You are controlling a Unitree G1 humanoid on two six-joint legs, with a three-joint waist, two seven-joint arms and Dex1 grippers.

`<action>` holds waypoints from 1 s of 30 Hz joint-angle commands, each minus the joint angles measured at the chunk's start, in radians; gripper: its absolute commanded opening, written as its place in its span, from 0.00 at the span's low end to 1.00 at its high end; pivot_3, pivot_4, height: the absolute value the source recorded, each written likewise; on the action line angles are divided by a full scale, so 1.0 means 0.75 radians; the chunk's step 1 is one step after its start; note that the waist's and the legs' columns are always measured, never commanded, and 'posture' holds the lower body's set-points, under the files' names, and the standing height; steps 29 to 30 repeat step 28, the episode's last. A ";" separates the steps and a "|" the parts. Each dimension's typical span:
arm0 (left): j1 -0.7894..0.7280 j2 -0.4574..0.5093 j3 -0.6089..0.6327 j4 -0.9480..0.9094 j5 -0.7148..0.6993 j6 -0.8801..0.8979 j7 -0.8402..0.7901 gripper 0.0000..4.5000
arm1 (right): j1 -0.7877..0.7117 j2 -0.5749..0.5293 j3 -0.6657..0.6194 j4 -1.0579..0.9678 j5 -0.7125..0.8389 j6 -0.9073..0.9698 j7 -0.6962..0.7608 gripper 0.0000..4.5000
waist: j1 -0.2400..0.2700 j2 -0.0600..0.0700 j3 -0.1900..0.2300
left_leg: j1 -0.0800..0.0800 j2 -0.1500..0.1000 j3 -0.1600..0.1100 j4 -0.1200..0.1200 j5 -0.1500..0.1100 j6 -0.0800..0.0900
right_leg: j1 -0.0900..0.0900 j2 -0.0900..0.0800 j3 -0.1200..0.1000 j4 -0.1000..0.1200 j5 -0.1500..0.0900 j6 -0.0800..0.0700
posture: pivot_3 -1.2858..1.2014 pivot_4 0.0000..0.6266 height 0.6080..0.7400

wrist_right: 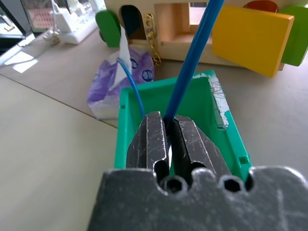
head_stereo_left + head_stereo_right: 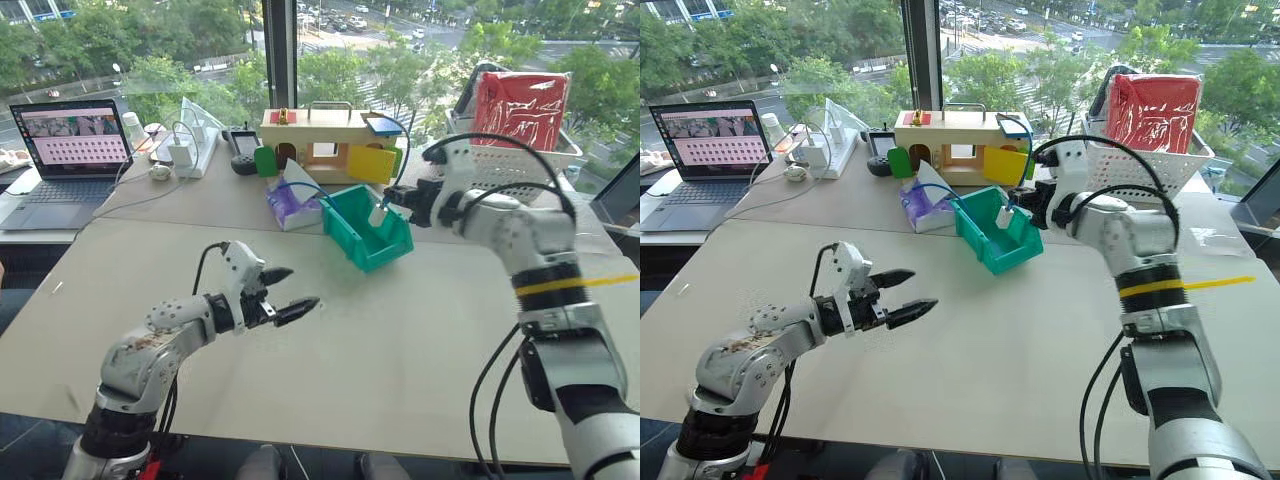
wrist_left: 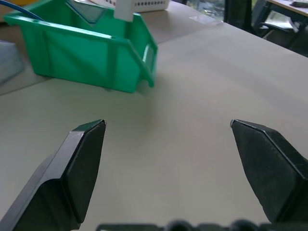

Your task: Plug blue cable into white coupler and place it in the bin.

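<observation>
Right wrist view: right hand [image 1: 169,139] clamps the blue cable [image 1: 192,57] above the bin [image 1: 219,139], hiding the plug. Left hand [image 2: 283,293], lower left, gapes empty; white coupler [image 2: 377,215] partly hidden.

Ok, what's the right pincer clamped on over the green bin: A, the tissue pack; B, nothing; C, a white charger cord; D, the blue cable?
D: the right pincer is shut on the blue cable, poised above the bin.
</observation>
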 commanded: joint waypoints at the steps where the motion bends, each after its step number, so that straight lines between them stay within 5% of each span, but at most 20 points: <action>1: -0.008 -0.040 0.029 -0.024 0.098 -0.106 0.128 1.00 | -0.105 0.046 -0.023 0.206 -0.181 -0.225 0.093 0.23 | -0.004 0.001 0.001 | -0.001 0.000 0.000 0.000 0.000 0.000 | -0.001 0.000 0.000 0.001 0.000 0.000 | 0.52 0.24 1.00; 6: -0.006 -0.072 0.060 -0.020 0.122 -0.133 0.200 1.00 | -0.141 0.088 -0.081 0.263 -0.241 -0.259 0.175 0.61 | -0.009 0.001 0.001 | -0.001 0.001 0.000 0.000 0.000 0.000 | -0.002 0.000 0.000 0.003 0.002 0.000 | 0.52 0.24 1.00; 11: -0.046 -0.077 0.101 0.015 0.105 -0.147 0.205 1.00 | -0.083 0.022 -0.202 0.028 -0.174 -0.101 0.212 0.95 | -0.007 0.001 0.001 | -0.001 0.001 0.000 0.000 0.000 0.000 | -0.002 0.000 0.000 0.007 0.002 -0.001 | 0.52 0.24 1.00; 14: -0.071 -0.069 0.111 0.062 0.107 -0.160 0.184 1.00 | 0.086 -0.100 -0.306 -0.326 -0.071 0.058 0.280 0.95 | 0.016 0.001 0.001 | -0.001 0.000 -0.002 0.001 0.000 0.000 | -0.001 0.000 -0.003 0.011 0.002 0.000 | 0.52 0.24 1.00; 19: -0.110 -0.090 0.091 0.172 0.119 -0.235 0.133 1.00 | 0.740 -0.329 -0.540 -0.937 -0.057 0.032 0.346 0.95 | 0.049 0.000 0.000 | -0.003 0.000 -0.007 0.001 -0.001 0.000 | 0.004 -0.001 -0.010 0.004 0.002 0.000 | 0.52 0.24 1.00; 25: -0.136 -0.082 0.065 0.349 0.167 -0.362 0.043 1.00 | 1.286 -0.202 -0.594 -1.227 -0.185 -0.144 0.234 0.95 | -0.004 0.001 0.001 | 0.004 0.000 -0.003 0.003 0.001 -0.002 | 0.003 0.001 -0.001 0.006 0.002 -0.001 | 0.52 0.24 1.00; 30: -0.157 -0.074 0.052 0.437 0.178 -0.417 -0.023 1.00 | 1.382 -0.086 -0.593 -1.235 -0.224 -0.216 0.160 0.95 | -0.010 0.000 0.001 | 0.011 0.001 -0.003 0.003 0.005 -0.004 | 0.007 0.004 0.000 0.010 0.003 -0.003 | 0.52 0.24 1.00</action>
